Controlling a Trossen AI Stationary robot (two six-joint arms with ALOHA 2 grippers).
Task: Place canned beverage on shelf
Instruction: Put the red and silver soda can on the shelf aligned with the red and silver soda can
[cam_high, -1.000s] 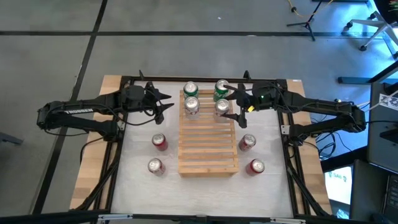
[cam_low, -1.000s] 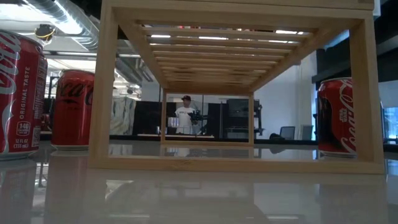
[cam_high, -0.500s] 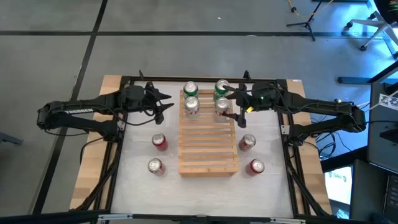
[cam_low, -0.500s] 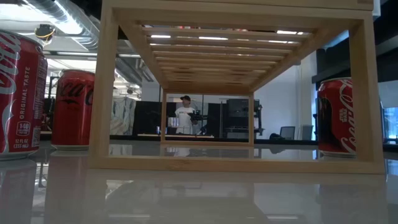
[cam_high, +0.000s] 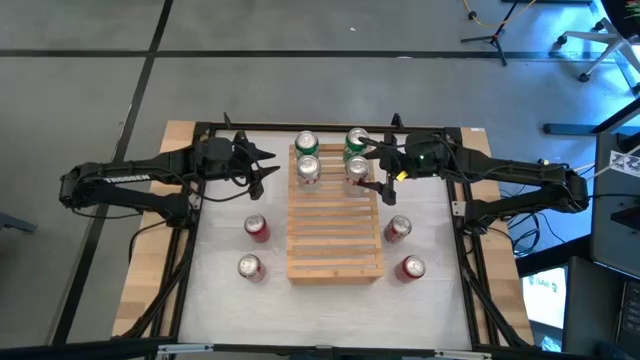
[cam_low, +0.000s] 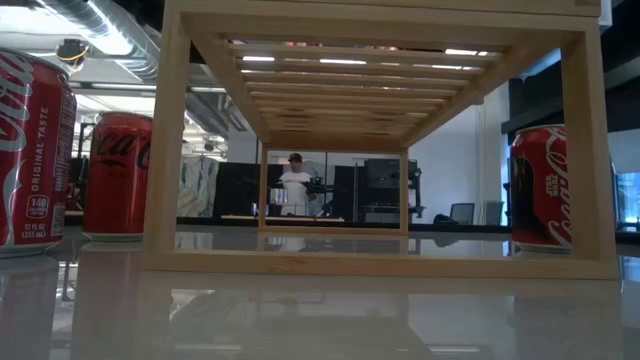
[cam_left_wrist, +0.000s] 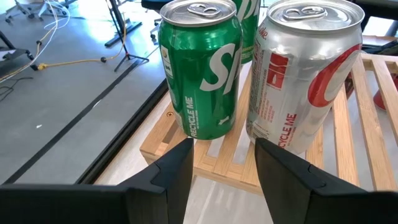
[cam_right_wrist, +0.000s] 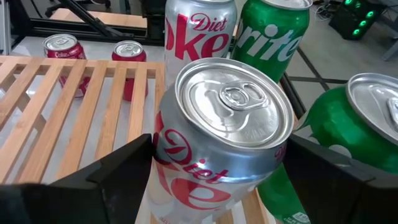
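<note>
The slatted wooden shelf (cam_high: 335, 225) stands mid-table, seen end-on in the low view (cam_low: 380, 20). Its far end carries two green Sprite cans (cam_high: 307, 145) (cam_high: 356, 141) and two silver Diet Coke cans (cam_high: 308, 170) (cam_high: 357, 172). My right gripper (cam_high: 375, 170) (cam_right_wrist: 221, 186) is shut on the right-hand silver can (cam_right_wrist: 224, 143). My left gripper (cam_high: 266, 171) (cam_left_wrist: 224, 168) hovers just left of the shelf's far left corner. It faces a Sprite can (cam_left_wrist: 199, 68) and a Diet Coke can (cam_left_wrist: 305, 74), its fingers a little apart with nothing between them. My right gripper has the silver can's wall (cam_right_wrist: 163, 168) pinched between its two fingers (cam_right_wrist: 118, 177), one on the far side and one on the near side. The fingers come from the table's right, slanting slightly down. The can's top faces up; its base is hidden, so whether it rests on the slats does not show.
Two red cola cans (cam_high: 257, 228) (cam_high: 249, 267) stand on the white tabletop left of the shelf and two more (cam_high: 398, 229) (cam_high: 411, 268) to its right. The shelf's near half is bare slats. A person stands far off in the room (cam_low: 295, 185).
</note>
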